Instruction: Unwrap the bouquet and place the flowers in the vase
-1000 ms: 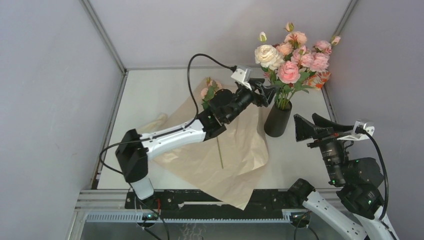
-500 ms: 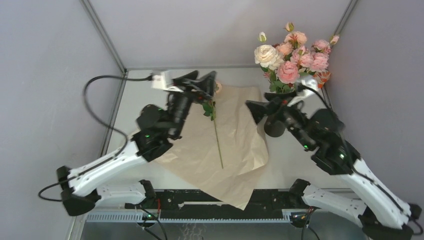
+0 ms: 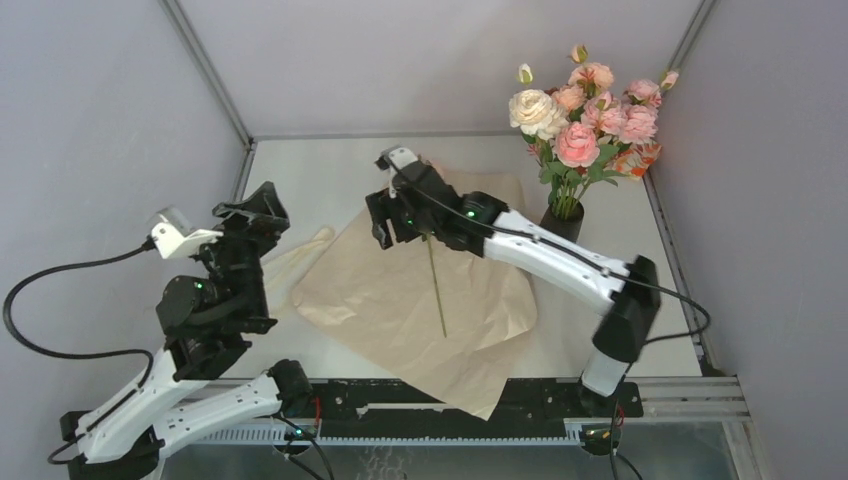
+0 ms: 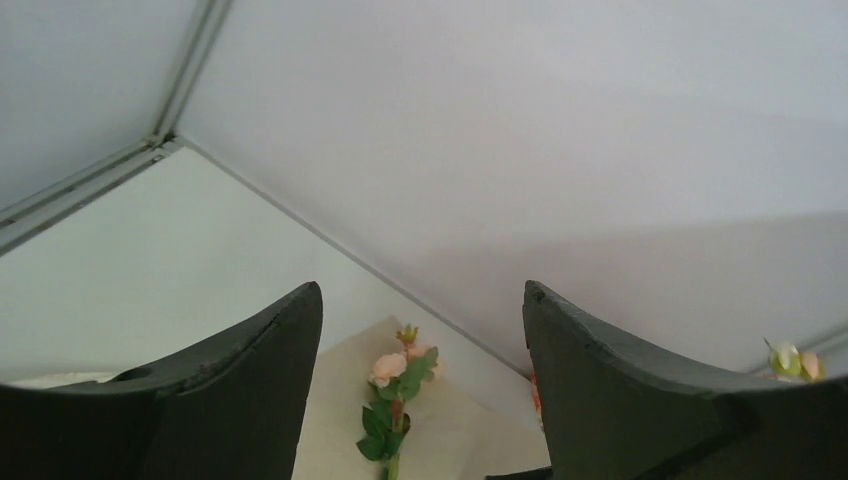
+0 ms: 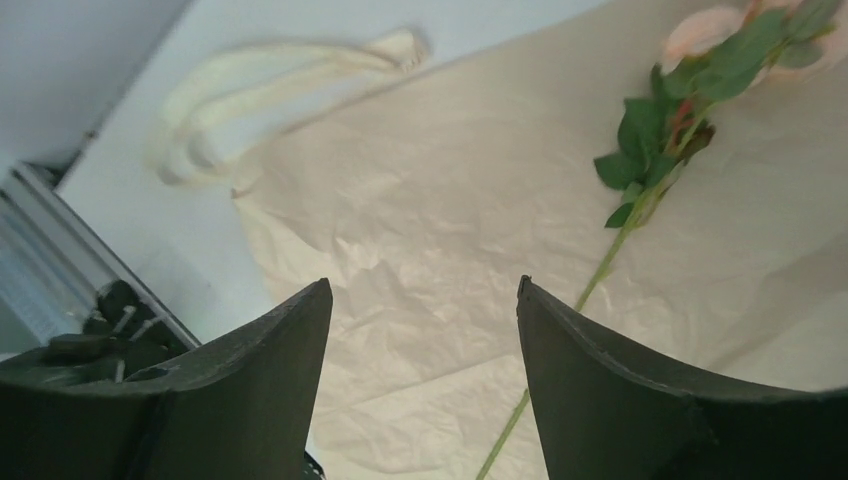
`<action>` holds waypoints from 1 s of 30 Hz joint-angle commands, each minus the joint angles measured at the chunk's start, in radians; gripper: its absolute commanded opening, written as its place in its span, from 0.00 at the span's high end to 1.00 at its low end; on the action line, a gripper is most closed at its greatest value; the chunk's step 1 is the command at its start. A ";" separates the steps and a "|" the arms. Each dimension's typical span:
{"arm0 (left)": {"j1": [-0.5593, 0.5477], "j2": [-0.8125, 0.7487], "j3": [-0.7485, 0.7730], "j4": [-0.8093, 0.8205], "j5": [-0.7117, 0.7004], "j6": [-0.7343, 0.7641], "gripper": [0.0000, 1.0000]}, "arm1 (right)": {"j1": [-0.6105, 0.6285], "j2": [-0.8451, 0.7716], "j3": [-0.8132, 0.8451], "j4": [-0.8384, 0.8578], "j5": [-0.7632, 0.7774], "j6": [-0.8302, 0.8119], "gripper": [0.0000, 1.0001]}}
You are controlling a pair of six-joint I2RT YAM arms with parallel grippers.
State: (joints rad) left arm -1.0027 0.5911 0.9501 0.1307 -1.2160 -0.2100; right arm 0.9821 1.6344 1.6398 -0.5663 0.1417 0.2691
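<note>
Down at the bottom of the top view, the kraft paper [image 3: 470,330] lies unrolled and flat, its near corner hanging over the front edge of the table [image 3: 300,175]. One loose flower [image 3: 438,290] lies on that sheet. Its thin green stem runs almost straight up and down the frame, cut end toward the bottom and tipped slightly right, bloom end toward the top.

Over at the left, the left gripper [image 3: 258,203] hangs well apart from the paper. Its wrist view shows the jaws spread with nothing between them, looking across at the far wall. Just right of it, the cream ribbon [image 3: 300,250] lies loose on the table, touching the paper's left edge.

Mid-frame, the right arm stretches diagonally from lower right across the sheet. The right gripper [image 3: 385,215] hovers over the loose flower's head and hides the bloom from above. Its own camera shows the jaws parted and empty, the stem slanting from bottom centre up to leaves and a pink bloom at upper right.

Upper right, the dark vase [image 3: 568,222] stands upright, its lower part behind the right forearm. The flowers [image 3: 580,110] in it fan upward. A scrap of orange-and-white cloth [image 3: 640,158] peeks out behind them.
</note>
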 commanded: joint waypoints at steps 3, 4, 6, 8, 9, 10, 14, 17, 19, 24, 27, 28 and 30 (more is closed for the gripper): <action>0.022 -0.035 -0.011 -0.207 -0.058 -0.103 0.21 | -0.056 0.263 0.253 -0.167 -0.058 0.055 0.25; 0.022 -0.033 -0.009 -0.244 -0.055 -0.125 0.21 | -0.072 0.305 0.285 -0.175 -0.070 0.061 0.25; 0.022 -0.033 -0.007 -0.292 -0.051 -0.145 0.20 | -0.103 0.376 0.343 -0.189 -0.088 0.071 0.27; 0.025 -0.033 -0.004 -0.324 -0.061 -0.145 0.18 | -0.133 0.433 0.395 -0.194 -0.105 0.076 0.27; 0.025 -0.035 -0.001 -0.340 -0.065 -0.143 0.18 | -0.149 0.460 0.415 -0.199 -0.111 0.081 0.28; 0.027 -0.038 0.001 -0.351 -0.066 -0.142 0.17 | -0.163 0.485 0.438 -0.207 -0.114 0.085 0.28; 0.033 -0.053 -0.011 -0.375 -0.058 -0.159 0.16 | -0.218 0.595 0.528 -0.256 -0.104 0.097 0.29; 0.040 -0.057 -0.018 -0.384 -0.050 -0.174 0.15 | -0.262 0.661 0.575 -0.293 -0.082 0.112 0.28; 0.043 -0.052 -0.015 -0.388 -0.040 -0.174 0.15 | -0.285 0.699 0.594 -0.306 -0.077 0.118 0.28; 0.059 -0.023 -0.019 -0.395 -0.018 -0.181 0.14 | -0.325 0.758 0.604 -0.308 -0.087 0.119 0.28; 0.069 0.003 -0.015 -0.421 0.009 -0.210 0.13 | -0.338 0.781 0.608 -0.304 -0.096 0.113 0.30; 0.071 0.010 -0.014 -0.428 0.018 -0.219 0.13 | -0.342 0.792 0.613 -0.304 -0.100 0.109 0.31; 0.078 0.023 -0.015 -0.433 0.036 -0.231 0.13 | -0.345 0.811 0.625 -0.306 -0.106 0.105 0.33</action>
State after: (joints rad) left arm -0.9398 0.5800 0.9443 -0.2794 -1.2308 -0.3954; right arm 0.6376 2.4367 2.2040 -0.8757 0.0494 0.3664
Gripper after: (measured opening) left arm 0.867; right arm 0.681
